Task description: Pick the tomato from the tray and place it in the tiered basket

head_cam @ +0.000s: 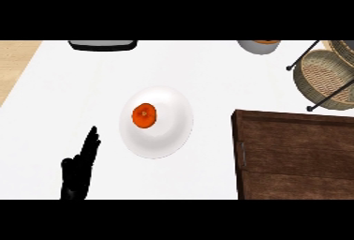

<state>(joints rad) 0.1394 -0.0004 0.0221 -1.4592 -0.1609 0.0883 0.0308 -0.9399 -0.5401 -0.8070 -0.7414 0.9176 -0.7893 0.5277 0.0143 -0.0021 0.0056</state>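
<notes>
Now, tomato: on white plate, counter showing all round;
Left hand: fingers straight, apart from plate's left rim;
Tiered basket: far-right edge.

Tomato sits on the plate; tiered basket at two o'clock from it, left hand at seven.

tomato: orange-red, on white plate | tiered basket: wicker, upper right
</notes>
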